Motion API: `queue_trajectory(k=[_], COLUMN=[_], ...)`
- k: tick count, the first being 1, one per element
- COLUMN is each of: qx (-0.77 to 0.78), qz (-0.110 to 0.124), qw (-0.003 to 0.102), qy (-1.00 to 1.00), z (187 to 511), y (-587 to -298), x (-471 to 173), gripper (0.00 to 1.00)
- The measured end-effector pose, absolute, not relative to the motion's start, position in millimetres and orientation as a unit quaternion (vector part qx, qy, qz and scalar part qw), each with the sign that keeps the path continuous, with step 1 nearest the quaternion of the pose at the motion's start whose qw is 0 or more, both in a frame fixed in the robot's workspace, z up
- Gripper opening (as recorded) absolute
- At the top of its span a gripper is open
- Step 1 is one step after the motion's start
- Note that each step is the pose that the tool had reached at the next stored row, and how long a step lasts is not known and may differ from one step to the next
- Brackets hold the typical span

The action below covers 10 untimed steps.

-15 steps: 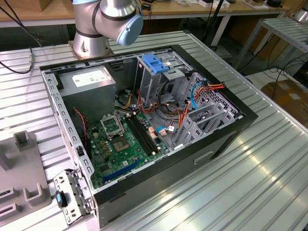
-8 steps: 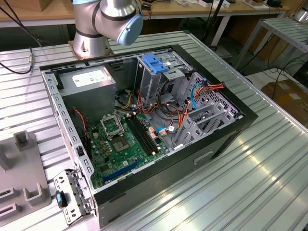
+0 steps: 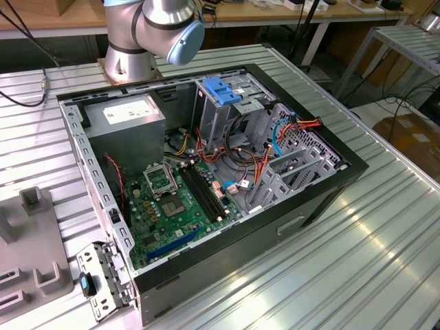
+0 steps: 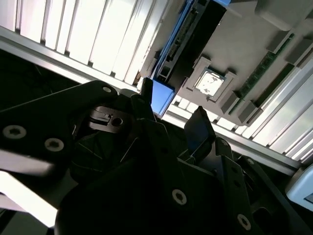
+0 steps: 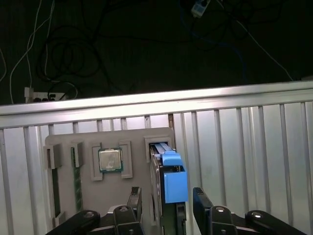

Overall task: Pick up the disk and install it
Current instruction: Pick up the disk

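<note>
The disk (image 5: pixel 168 183), a slim grey slab with a bright blue bracket, stands on edge in a slot of a grey holder plate (image 5: pixel 132 137). In the first wrist view my gripper (image 5: pixel 167 205) is open, with one black finger on each side of the disk's blue end and a small gap at both. The second wrist view shows the same: the blue bracket of the disk (image 4: pixel 161 95) lies between the fingertips of the gripper (image 4: pixel 171 105).
The holder plate also carries a processor chip (image 5: pixel 110 160) and memory sticks (image 5: pixel 77 181). It lies on a ribbed metal table (image 5: pixel 244 142). The open computer case (image 3: pixel 206 172) holds a drive cage with a blue plate (image 3: pixel 223 89). The arm's base (image 3: pixel 148 34) stands behind it.
</note>
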<state>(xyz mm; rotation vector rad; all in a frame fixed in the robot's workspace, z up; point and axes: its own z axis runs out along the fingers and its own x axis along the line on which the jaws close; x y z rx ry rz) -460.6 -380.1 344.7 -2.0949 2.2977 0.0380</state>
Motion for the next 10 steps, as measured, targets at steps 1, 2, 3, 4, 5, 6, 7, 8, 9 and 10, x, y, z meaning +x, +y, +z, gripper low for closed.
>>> queue_trajectory(k=[1,2,3,4,5,6,7,8,9,10], qx=[-0.674,-0.674,-0.674,-0.674,-0.674,-0.674,-0.674,-0.674,-0.674,-0.674], qz=[0.013,0.013,0.013,0.013,0.013,0.013,0.013,0.013,0.013,0.013], qw=[0.016,0.015,0.015,0.015,0.015,0.015,0.015,0.015,0.015,0.015], qy=[0.739,0.739,0.739,0.739,0.739,0.739,0.739,0.739,0.739,0.739], z=[342.7,340.0,338.1,336.5,334.9,333.3,331.6,329.8,327.8,326.2], y=[-380.1,-379.0,-377.4,-376.3,-375.6,-375.0,-374.5,-374.2,-374.0,-373.9], x=[-460.6,-460.7,-460.8,-461.0,-461.5,-462.3,-462.9,-463.6,-464.2,-464.7], gripper=[0.54,0.54,0.54,0.54,0.54,0.54,0.54,0.54,0.54,0.54])
